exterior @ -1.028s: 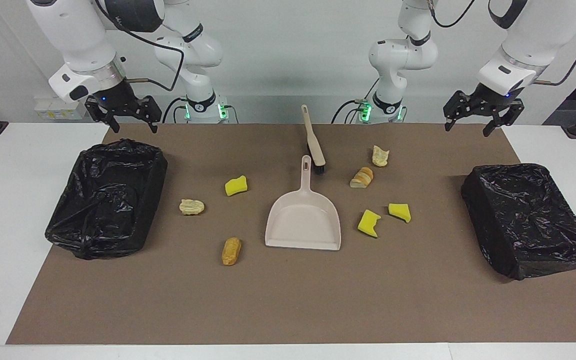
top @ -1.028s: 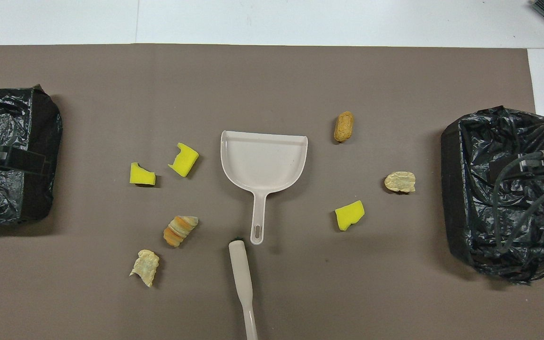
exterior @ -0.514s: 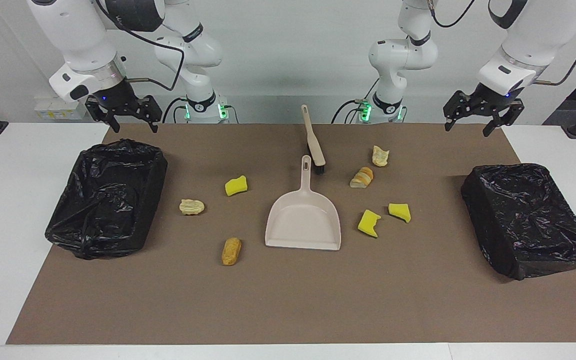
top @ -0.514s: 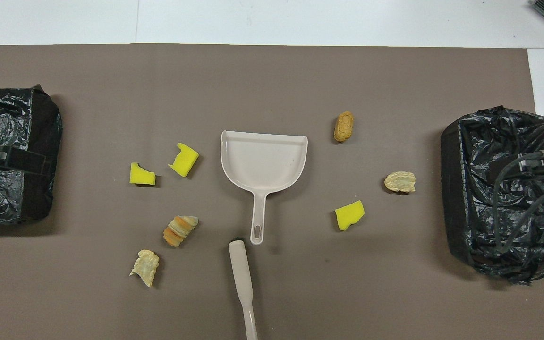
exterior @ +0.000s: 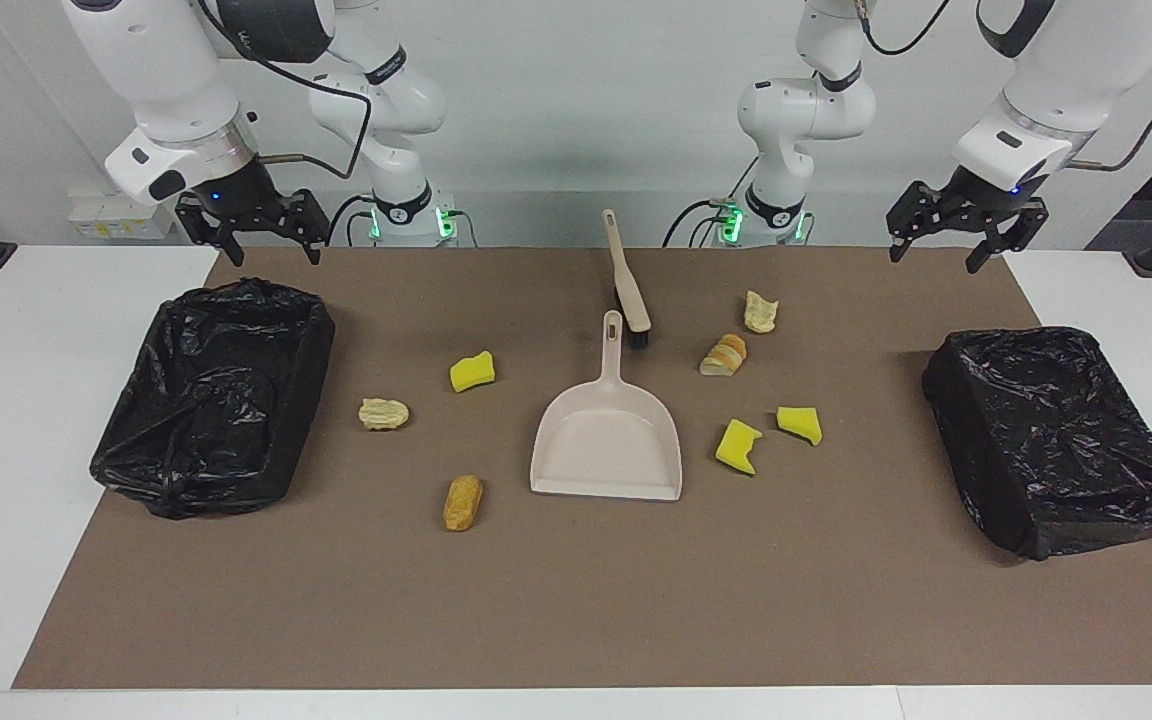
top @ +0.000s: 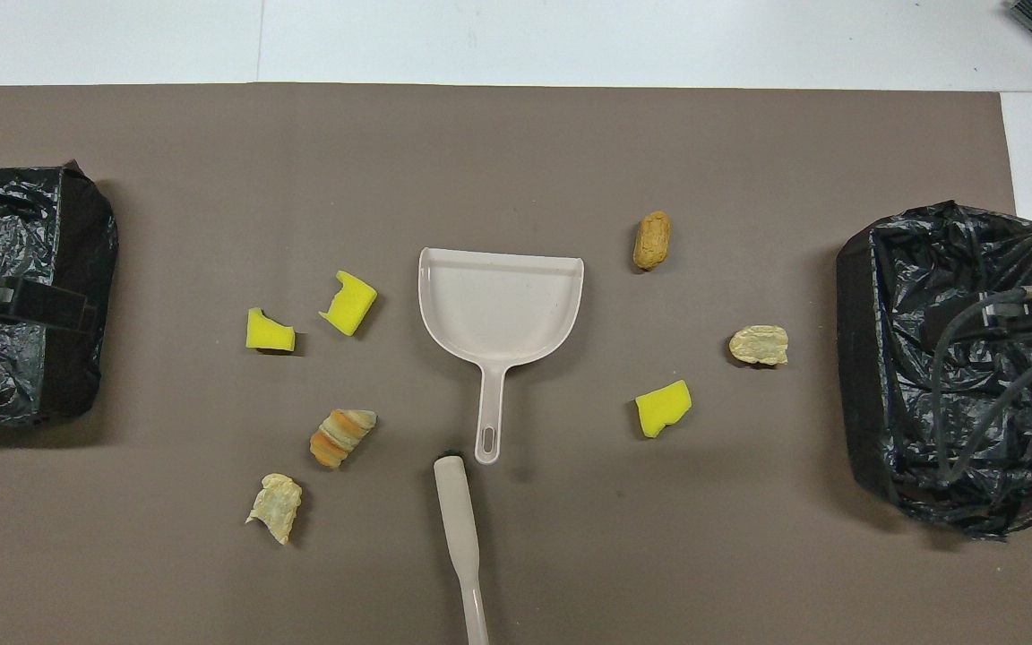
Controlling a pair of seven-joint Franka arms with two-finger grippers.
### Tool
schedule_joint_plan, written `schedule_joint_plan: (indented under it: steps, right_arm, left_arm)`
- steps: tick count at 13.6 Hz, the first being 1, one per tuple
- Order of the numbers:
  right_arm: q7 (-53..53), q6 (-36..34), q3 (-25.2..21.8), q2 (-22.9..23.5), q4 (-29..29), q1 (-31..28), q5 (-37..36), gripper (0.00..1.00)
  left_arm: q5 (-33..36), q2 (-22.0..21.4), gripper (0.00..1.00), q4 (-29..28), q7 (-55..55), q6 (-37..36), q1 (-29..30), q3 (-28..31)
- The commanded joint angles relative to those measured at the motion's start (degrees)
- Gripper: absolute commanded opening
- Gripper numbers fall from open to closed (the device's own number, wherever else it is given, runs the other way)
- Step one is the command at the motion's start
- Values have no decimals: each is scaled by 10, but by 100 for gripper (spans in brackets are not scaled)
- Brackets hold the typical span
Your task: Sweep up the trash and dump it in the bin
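Observation:
The trash lies scattered on the brown mat: three yellow sponge chunks and several tan bread pieces. Among them rests the beige dustpan, its handle toward the robots, with the brush just past the handle's tip. A black-lined bin sits at the right arm's end. My right gripper hangs open and empty, raised beside it. My left gripper hangs open and empty at the other end.
A second black-bagged bin sits at the left arm's end. White table borders the mat on all sides but the robots'. The right arm's cable crosses above its bin in the overhead view.
The right gripper has drifted slightly toward the table's middle. The left gripper has barely moved. Nothing on the mat has shifted.

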Motion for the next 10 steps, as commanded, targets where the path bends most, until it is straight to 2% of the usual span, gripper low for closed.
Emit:
schedule_joint_plan:
  steps: [1, 5, 7, 10]
  right_arm:
    - [-13, 11, 3, 10, -6, 17, 17, 100]
    - [23, 11, 3, 54, 4, 61, 20, 100]
    - [58, 12, 3, 99, 47, 80, 35, 100]
    - [174, 13, 3, 160, 112, 137, 52, 100]
  left_arm:
    - [-3, -10, 100, -9, 4, 9, 7, -2]
    - [-3, -10, 100, -9, 4, 8, 7, -2]
    - [-3, -10, 100, -10, 4, 9, 7, -2]
    - [-3, -10, 100, -9, 4, 9, 7, -2]
